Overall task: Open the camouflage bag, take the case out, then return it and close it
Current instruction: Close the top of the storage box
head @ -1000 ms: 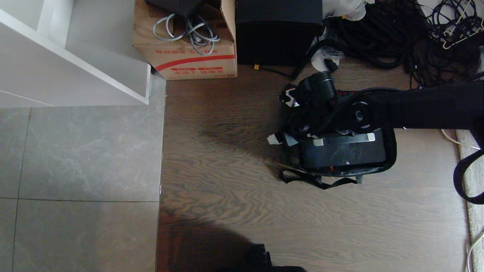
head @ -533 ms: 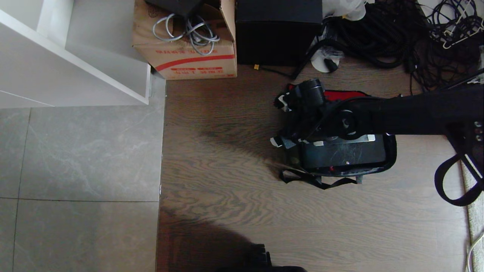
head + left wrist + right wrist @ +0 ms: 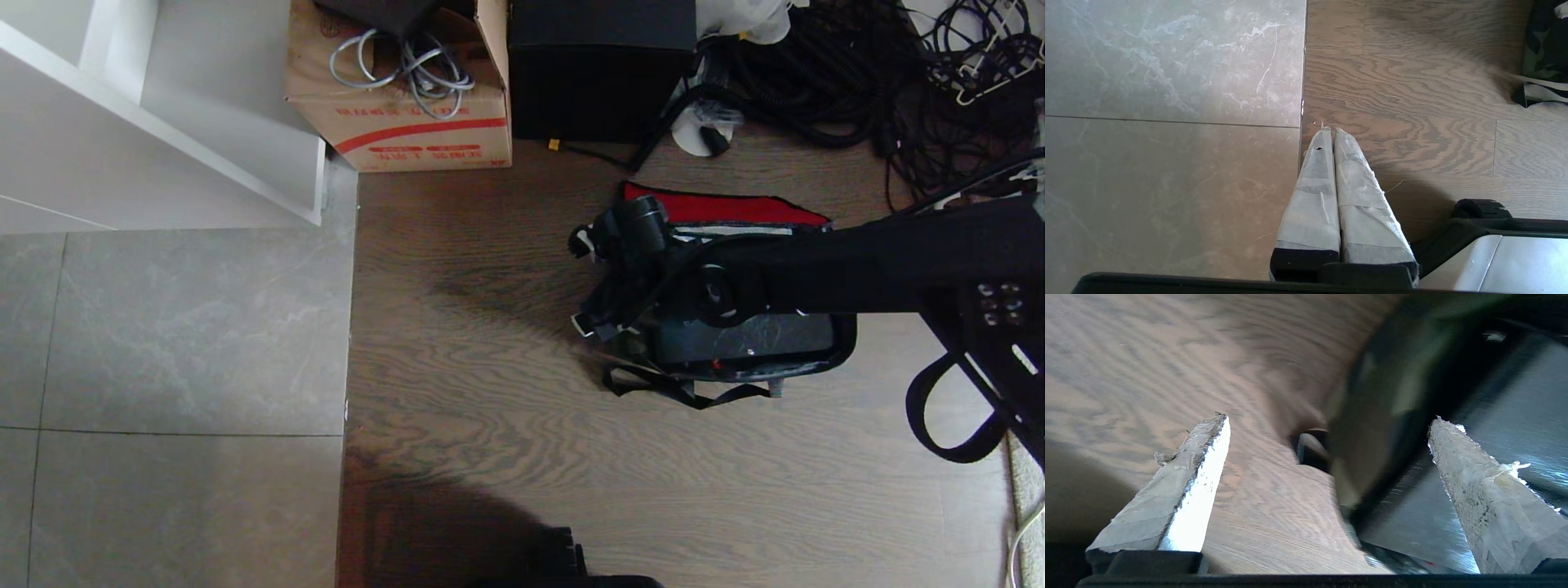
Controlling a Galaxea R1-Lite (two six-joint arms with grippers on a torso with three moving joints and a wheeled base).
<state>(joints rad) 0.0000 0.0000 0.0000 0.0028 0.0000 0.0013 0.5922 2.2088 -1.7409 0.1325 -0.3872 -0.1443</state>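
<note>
Nearest to the robot, the left gripper (image 3: 1329,130) just hangs over the seam between grey tile and wood floor (image 3: 490,457), fingers pressed together, nothing in them. Farther out, the camouflage bag (image 3: 845,347) lies open on the wood with the case (image 3: 747,336) sitting inside it. The right gripper (image 3: 1327,418) hovers at the bag's left end, fingers spread wide and empty. Beyond that the bag's red flap (image 3: 722,208) lies open, then a cardboard box (image 3: 408,122) and a black box (image 3: 600,73).
</note>
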